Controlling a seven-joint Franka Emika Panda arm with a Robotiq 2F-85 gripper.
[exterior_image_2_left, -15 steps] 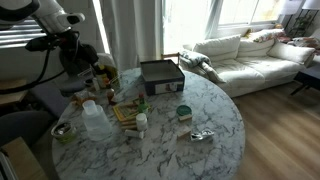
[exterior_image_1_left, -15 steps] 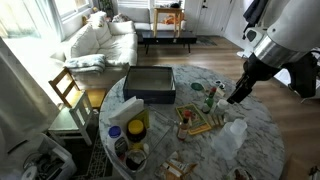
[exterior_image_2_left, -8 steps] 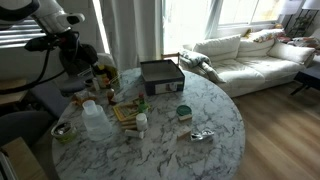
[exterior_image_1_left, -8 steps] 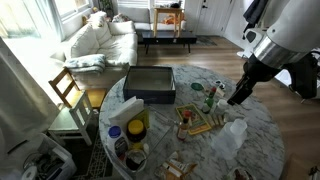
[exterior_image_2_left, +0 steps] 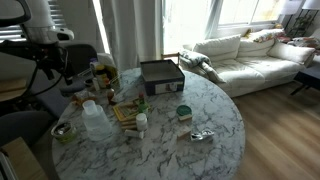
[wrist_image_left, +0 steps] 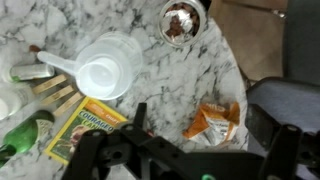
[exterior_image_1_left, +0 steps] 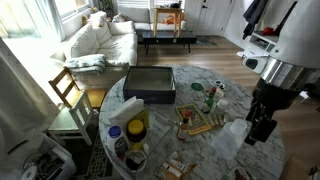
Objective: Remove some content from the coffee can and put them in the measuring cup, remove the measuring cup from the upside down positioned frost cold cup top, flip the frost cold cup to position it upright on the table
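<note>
Over the marbled round surface, the end effector hangs with its jaws wide apart, empty. Just ahead sits the white handled measuring cup atop the large frosted translucent tumbler, seemingly upturned; beyond, the open coffee can. Scooping looks unstarted. Next: line up over the can, then descend.

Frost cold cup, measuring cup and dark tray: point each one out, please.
frost cold cup [exterior_image_2_left: 97, 125], exterior view, on its translucent side wall.
measuring cup [wrist_image_left: 104, 72], wrist view, inside its white bowl.
dark tray [exterior_image_1_left: 150, 80], exterior view, on its bare inner floor.
</note>
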